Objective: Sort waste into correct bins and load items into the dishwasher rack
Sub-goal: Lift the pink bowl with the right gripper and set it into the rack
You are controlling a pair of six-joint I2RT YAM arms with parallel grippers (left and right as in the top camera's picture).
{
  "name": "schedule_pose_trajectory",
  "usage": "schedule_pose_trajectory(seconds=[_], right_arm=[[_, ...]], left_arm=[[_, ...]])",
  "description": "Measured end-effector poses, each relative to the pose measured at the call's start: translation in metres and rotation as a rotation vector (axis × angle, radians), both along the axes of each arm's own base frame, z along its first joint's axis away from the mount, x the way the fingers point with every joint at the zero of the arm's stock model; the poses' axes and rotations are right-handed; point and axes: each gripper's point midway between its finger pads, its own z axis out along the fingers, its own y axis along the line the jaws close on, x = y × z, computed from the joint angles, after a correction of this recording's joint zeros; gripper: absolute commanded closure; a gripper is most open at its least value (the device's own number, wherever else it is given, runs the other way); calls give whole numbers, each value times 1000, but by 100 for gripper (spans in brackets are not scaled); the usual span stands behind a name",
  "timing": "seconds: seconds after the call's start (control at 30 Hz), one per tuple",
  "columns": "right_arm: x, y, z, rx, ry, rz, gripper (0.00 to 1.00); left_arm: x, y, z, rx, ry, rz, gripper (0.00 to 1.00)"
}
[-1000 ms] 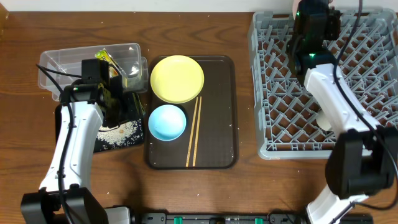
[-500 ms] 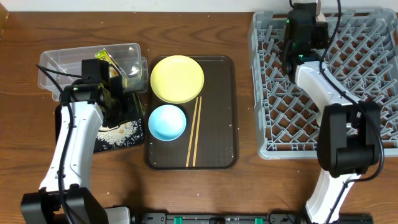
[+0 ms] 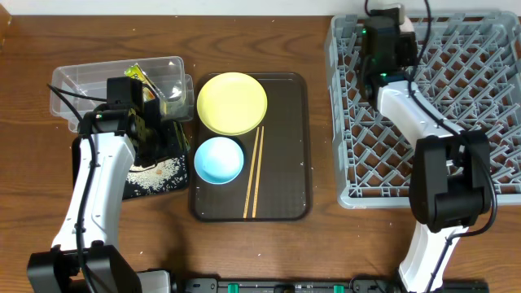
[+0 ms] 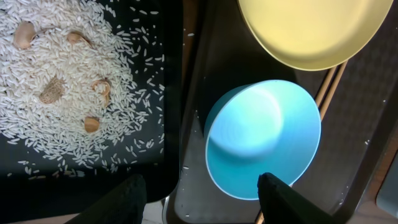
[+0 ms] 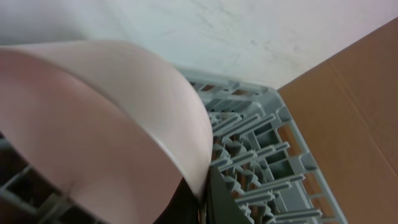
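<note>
Brown wood-grain worktop (image 3: 244, 32), evenly lit; a pale mottled wall (image 5: 249, 31) behind; a plain brown panel (image 5: 360, 93) adjoining.

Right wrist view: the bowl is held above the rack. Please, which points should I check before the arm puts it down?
1. Grip: the right fingers pinch the rim of the pink bowl: ok.
2. Position: the bowl is over the rack, near its corner by the wall: ok.
3. Slot under the bowl free: cannot tell, the bowl hides it.
4. Other arm out of the way: the left fingers are open, hold nothing, and are above the edge of the black rice tray: ok.
5. All dishes loaded: not ok; the yellow plate, blue bowl and chopsticks lie on the brown tray.
</note>
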Motion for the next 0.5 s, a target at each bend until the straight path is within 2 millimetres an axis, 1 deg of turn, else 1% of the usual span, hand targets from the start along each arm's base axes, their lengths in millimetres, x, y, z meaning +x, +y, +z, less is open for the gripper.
schedule_pose_trajectory(seconds=[0.23, 0.3, 0.37, 0.43, 0.5], right_arm=[[-12, 13, -10, -29, 63, -11, 98], [-13, 17, -12, -28, 73, -6, 88], [-15, 28, -17, -20, 97, 23, 85], [-18, 44, -26, -14, 132, 64, 82], [-22, 54, -31, -24, 160, 80, 77]], left_arm=[[0, 0, 0, 0, 0, 0, 39], [0, 0, 0, 0, 0, 0, 39], [0, 0, 0, 0, 0, 0, 39], [0, 0, 0, 0, 0, 0, 39], [0, 0, 0, 0, 0, 0, 39]])
